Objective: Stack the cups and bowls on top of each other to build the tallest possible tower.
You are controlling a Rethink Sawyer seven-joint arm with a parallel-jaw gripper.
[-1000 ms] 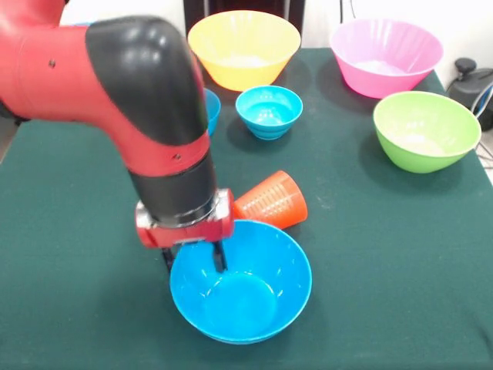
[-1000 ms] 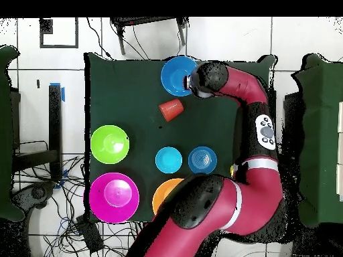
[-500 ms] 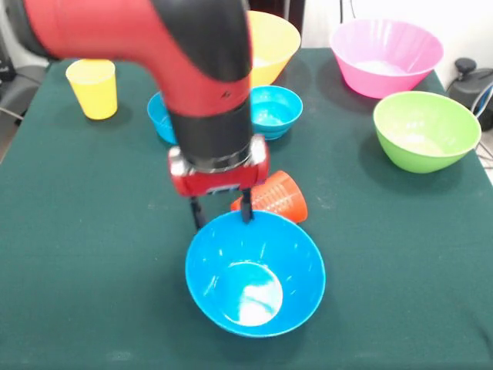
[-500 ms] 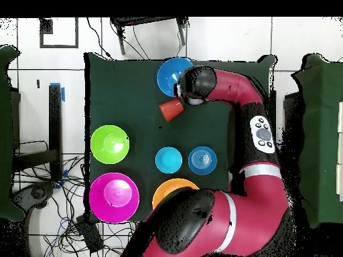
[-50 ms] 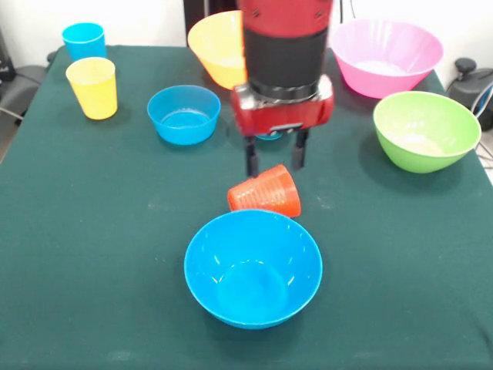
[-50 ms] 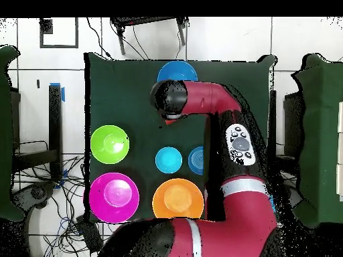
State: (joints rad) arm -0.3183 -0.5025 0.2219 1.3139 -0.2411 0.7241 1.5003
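Blue bowl (image 5: 253,268): stood upright and empty at the near edge of the counter (image 5: 92,254); half a second before, the fingers were at its far rim, and by this moment it sat free.
Change: the gripper (image 5: 273,157) had lifted off that bowl and moved away from the near edge; judged, the bowl was released, not stacked.
Orange-red ribbed cup (image 5: 265,193): lay on its side just beyond the blue bowl, close to its rim.
Fingers: spread, holding nothing, hanging just above the tipped cup; probably the next pick.
Mid counter: small blue bowl (image 5: 183,113) toward the left edge; a second small blue one mostly hidden behind the gripper.
Green bowl (image 5: 426,129): at the right edge.
Yellow cup (image 5: 92,87), sky-blue cup (image 5: 83,38): far-left corner, upright.
Far edge: yellow-orange bowl (image 5: 217,46), pink bowl (image 5: 385,55).
Tower: none begun; every piece stood apart.
Writing: none legible.
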